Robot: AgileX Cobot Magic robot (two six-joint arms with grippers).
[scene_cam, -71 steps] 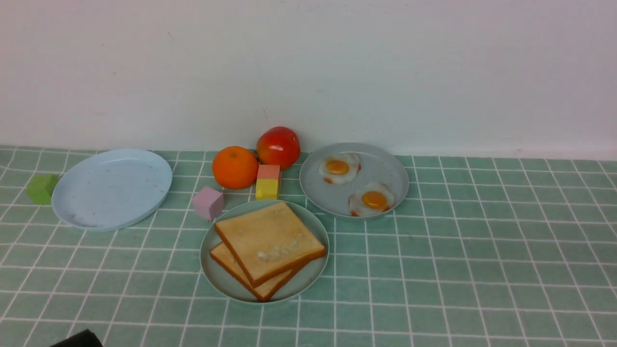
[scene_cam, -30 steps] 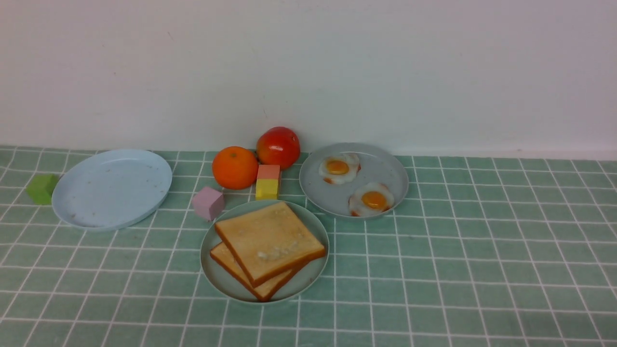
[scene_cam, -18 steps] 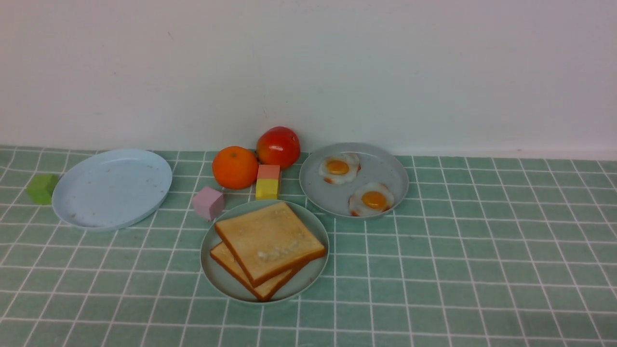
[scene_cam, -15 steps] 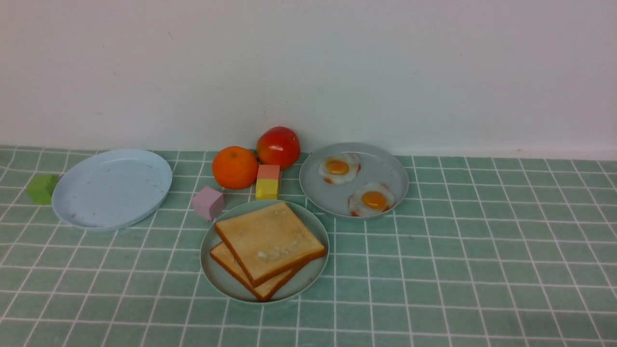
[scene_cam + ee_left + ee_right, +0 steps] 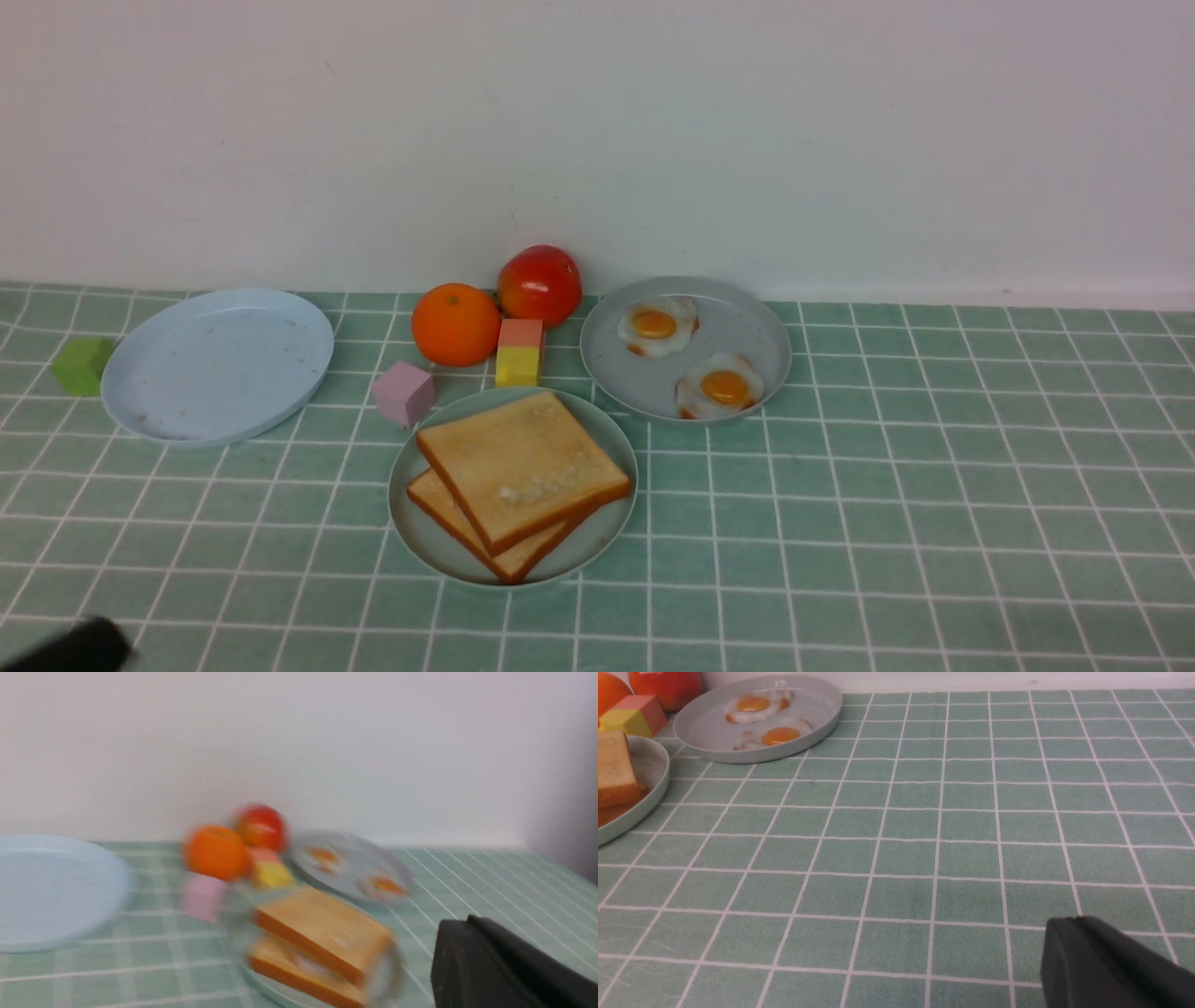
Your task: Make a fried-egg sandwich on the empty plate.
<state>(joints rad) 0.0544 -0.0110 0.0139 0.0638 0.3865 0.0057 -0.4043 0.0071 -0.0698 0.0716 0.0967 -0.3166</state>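
While the sandwich (image 5: 519, 481) lies stacked on the mint plate (image 5: 597, 551) mid-bench, no egg shows between its slices. Only one dark finger of each tool shows, left tool (image 5: 495, 970) and right tool (image 5: 1101, 966), so their grip cannot be told.

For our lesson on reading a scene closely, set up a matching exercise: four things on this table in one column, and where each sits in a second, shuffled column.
Things
1. sandwich
2. two small fried eggs
3. pink cube
4. green cube

Places
A. on the grey plate
B. left of the light-blue plate
C. on the mint-green plate
D. in front of the orange

Pairs: 1-C, 2-A, 3-D, 4-B
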